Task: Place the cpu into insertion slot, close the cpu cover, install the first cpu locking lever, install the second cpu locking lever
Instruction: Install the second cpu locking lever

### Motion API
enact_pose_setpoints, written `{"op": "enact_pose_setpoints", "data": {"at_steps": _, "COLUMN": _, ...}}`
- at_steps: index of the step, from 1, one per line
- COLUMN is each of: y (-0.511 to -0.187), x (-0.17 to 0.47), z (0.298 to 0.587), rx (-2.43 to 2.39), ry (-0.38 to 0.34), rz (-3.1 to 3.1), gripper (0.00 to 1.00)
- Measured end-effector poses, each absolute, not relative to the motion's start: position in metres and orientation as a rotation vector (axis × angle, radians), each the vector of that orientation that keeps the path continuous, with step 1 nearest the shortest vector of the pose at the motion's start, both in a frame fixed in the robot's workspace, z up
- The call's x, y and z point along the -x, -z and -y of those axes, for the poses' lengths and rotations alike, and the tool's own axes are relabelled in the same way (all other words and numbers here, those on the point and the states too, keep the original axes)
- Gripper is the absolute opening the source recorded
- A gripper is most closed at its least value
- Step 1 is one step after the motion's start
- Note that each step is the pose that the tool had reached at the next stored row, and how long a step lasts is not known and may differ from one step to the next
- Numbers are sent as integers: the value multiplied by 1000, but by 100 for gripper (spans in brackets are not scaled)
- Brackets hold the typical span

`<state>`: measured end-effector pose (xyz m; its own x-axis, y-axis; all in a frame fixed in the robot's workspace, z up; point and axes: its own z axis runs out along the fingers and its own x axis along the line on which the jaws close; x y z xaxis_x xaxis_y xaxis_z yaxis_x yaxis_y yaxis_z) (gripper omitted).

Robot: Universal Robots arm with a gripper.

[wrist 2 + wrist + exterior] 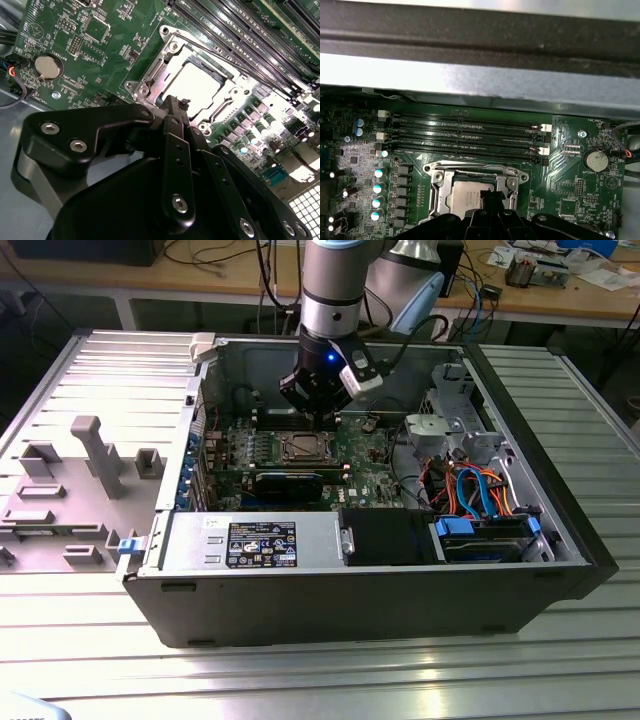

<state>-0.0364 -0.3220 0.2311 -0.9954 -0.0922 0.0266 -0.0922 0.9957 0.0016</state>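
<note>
The cpu point(199, 90) lies flat in the insertion slot point(304, 448), at the centre of the green motherboard point(365, 445) inside the open computer case point(350, 600). Its dull silver top shows through the square window of the cpu cover point(155, 75), a thin silvery frame lying down over the socket. The gripper point(318, 410) hangs directly above the socket, on its far side in the exterior view; its black fingers point(175, 107) are drawn narrow, tips together, holding nothing. Long dark memory slots point(465, 135) run just beside the socket. In both wrist views a round coin battery point(596, 160) sits on the board. The exterior view adds a black label plate point(262, 544) near the front and blue cables point(475, 490) at its right. The case rests on a ribbed metal worktop point(300, 680).
</note>
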Motion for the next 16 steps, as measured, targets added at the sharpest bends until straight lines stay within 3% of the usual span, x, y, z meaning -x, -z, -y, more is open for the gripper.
{"op": "enact_pose_setpoints", "data": {"at_steps": 16, "y": -231, "x": 36, "z": 344, "rx": -144, "ry": 1, "rz": 3112, "gripper": 11}}
